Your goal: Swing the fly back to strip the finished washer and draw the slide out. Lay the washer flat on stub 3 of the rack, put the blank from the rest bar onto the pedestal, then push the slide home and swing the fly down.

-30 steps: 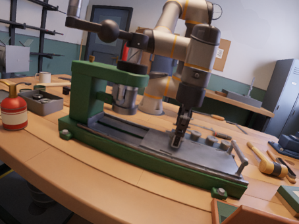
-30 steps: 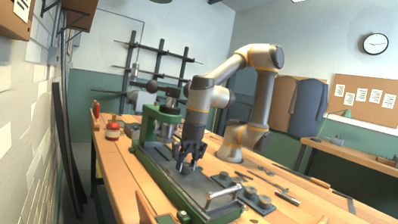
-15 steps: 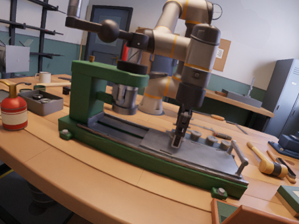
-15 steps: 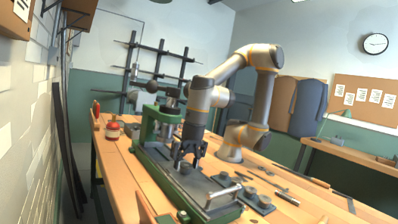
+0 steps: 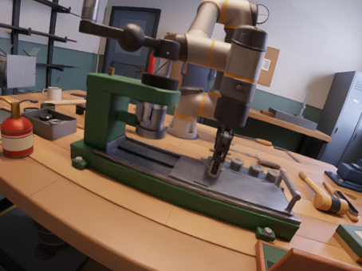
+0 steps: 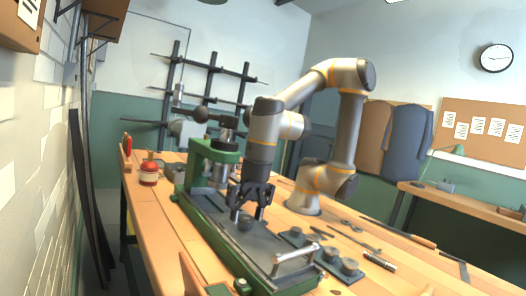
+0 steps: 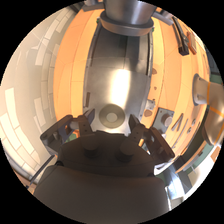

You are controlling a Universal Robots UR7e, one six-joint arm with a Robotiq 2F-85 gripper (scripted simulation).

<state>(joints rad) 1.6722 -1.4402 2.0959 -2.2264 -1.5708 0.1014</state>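
On the drawn-out grey slide [image 5: 223,181] of the green fly press [image 5: 119,107], a round grey disc [image 7: 111,116] with a pale centre sits on the pedestal [image 6: 245,221]. My gripper [image 6: 246,216] stands open directly over it, holding nothing. The fly arm with its ball weight [image 5: 132,36] is swung back above the press head [image 5: 151,115]. The rack of stubs [image 6: 327,257] lies beside the slide's handle [image 6: 295,252]; I cannot tell from here what rests on each stub.
The arm's own base [image 6: 312,192] stands behind the press. A red oil can [image 5: 16,133] and a grey parts tray [image 5: 50,122] sit to the left; a mallet [image 5: 325,199] and hand tools [image 6: 395,240] lie to the right.
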